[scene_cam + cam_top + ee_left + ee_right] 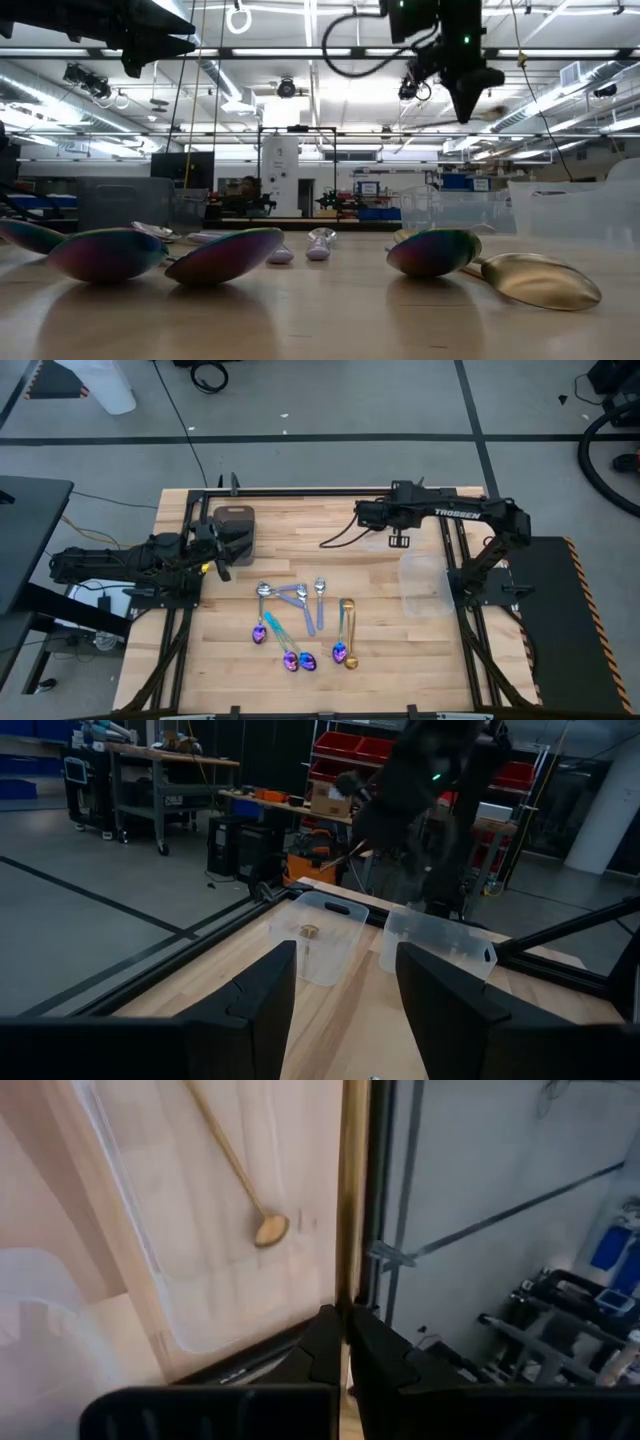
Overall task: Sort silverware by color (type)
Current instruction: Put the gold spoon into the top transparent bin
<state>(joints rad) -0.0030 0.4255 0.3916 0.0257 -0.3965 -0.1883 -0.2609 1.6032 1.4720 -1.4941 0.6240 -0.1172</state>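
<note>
Several slim spoons lie flat on the wooden table's middle: silver ones (265, 591), iridescent purple-blue ones with teal handles (291, 658) and a gold one (349, 632). In the low view their bowls rest on the wood: iridescent (225, 255) and gold (540, 280). One more gold spoon (235, 1165) lies inside a clear container (200, 1290) by the table's far edge. My right gripper (345, 1318) hangs shut on another gold spoon above that container, slanting down. My left gripper (345, 975) waits open and level at the table's left side (218, 560).
A dark grey tray (235, 525) sits at the far left beside my left gripper. A second clear container (425, 585) stands at the right, next to the one with the gold spoon (320, 940). Black frame rails (380, 1200) border the table.
</note>
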